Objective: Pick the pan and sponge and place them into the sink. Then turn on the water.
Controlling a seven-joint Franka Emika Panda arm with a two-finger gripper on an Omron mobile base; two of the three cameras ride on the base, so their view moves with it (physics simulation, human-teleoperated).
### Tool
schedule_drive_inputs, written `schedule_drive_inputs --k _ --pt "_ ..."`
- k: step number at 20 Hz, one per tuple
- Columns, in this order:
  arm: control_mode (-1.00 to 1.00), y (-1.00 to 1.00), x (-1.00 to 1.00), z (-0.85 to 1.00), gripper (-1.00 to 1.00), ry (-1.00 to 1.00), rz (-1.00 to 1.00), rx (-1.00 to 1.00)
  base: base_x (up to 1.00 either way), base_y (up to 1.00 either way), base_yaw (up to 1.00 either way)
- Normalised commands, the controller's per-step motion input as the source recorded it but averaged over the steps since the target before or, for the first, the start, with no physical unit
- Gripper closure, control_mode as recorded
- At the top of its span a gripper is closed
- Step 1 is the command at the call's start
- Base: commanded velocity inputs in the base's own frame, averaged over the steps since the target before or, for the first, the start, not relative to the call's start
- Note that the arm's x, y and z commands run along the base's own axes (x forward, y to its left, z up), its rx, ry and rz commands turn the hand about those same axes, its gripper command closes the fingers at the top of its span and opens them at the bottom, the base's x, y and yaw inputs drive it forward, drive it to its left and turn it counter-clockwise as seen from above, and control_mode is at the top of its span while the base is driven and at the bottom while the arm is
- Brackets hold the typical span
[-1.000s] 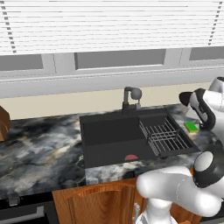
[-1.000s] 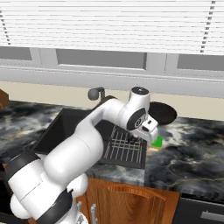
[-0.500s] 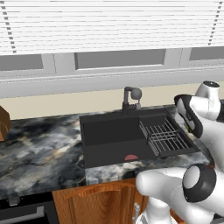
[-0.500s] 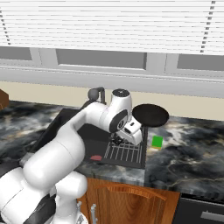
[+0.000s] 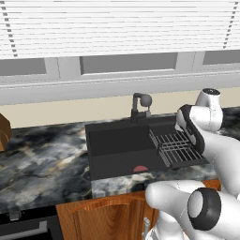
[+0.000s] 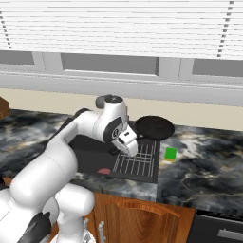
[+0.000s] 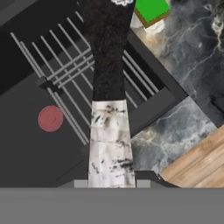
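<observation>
- The tool (image 7: 111,183) is being kept clamped on the frying pan (image 6: 155,127): the light tip of the handle is being pinched between the two tips, and the dark shaft is running straight ahead of the tool.
- The handle end is probably being chosen because it is the one thin part that the jaws can take; the shallow round body is being left hanging out ahead, clear of the fingers.
- The pan is being held in the air and roughly level, not resting on anything; its handle is lying above the wire rack (image 7: 65,74), directly beneath the tool.
- Whether the pan's round body is over the basin or over the worktop (image 6: 204,161) beyond it cannot be told.
- The sink (image 5: 117,145) is spread below the tool, its reddish drain spot (image 7: 50,118) below and to one side of the tool, so a drop-off into the open basin is being set up, as judged from the pose.
- The green sponge (image 6: 170,154) is lying on the worktop just beside the sink's edge, ahead of the tool and next to the handle's line; it is not being touched.
- No stream is being seen at the faucet (image 5: 139,105), beyond the rack from the tool, so the water step is judged as not yet done.
- A long lever on a narrow grip is being risked: the pan could swing or tip if lowered onto the rack unevenly.
</observation>
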Motion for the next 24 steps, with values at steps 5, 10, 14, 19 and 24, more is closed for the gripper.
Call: schedule_drive_inputs --k 5,10,14,19,24 --pt "-1.0 0.47 -0.01 -0.04 1.0 0.01 -0.06 0.01 0.0 0.0 0.0" --pt "-1.0 0.48 0.0 -0.05 1.0 0.03 -0.05 0.02 0.0 0.0 0.0" --pt "-1.0 0.47 -0.01 -0.06 1.0 0.0 -0.06 0.02 0.0 0.0 0.0" --pt "-1.0 0.47 -0.01 -0.1 1.0 -0.01 -0.07 0.0 0.0 0.0 0.0" --pt "-1.0 0.5 0.0 -0.1 1.0 -0.01 -0.06 0.0 0.0 0.0 0.0"
